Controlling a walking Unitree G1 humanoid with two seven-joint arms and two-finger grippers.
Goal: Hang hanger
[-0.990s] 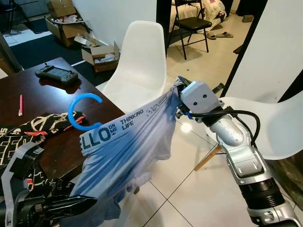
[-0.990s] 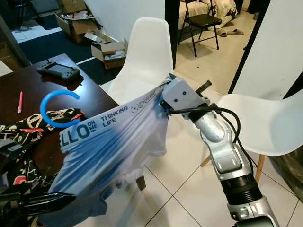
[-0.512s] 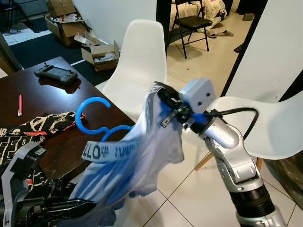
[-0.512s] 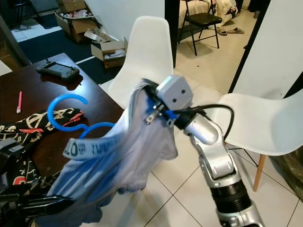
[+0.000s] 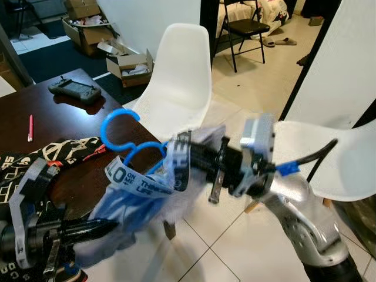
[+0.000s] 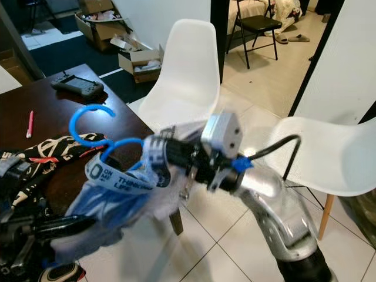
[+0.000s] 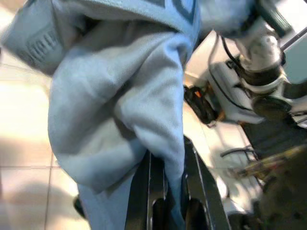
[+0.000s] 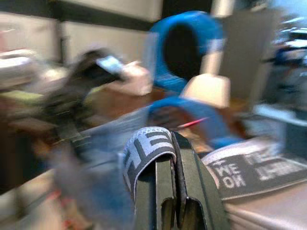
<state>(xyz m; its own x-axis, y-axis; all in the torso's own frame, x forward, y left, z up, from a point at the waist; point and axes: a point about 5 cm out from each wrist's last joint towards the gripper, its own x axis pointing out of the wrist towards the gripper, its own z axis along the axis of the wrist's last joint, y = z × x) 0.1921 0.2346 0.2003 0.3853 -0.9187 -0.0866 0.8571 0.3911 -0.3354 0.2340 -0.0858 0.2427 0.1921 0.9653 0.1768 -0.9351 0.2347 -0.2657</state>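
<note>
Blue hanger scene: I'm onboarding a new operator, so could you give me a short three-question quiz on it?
1. True or false: the right gripper pinches the waistband of the light blue garment.
2. What does the left gripper hold? A) pink pen B) garment fabric C) game controller
3. What colour is the hanger?

Key: 1 true; 2 B; 3 blue.

blue hanger [image 5: 126, 138] | hook up | inside pale-blue briefs [image 5: 138, 197]
</note>
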